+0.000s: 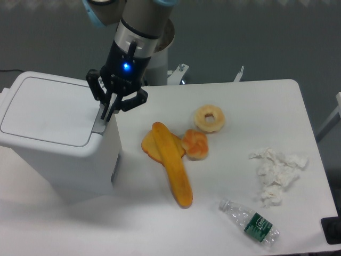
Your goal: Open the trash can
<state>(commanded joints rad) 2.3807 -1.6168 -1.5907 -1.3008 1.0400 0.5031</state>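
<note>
Claw [106,113] fingers nearly together, empty, tips over grey tab at 3 o'clock edge of boxy smooth white plastic trash can [53,133].

The gripper [107,113], fingers nearly together, hangs over the grey tab [101,118] of the trash can [53,133]

The trash can [53,133] looks like smooth matte white plastic with a grey tab [99,121]. Tabletop [256,106] is plain matte white. Crumpled paper tissue [277,173], clear glossy plastic bottle [250,221].
</note>
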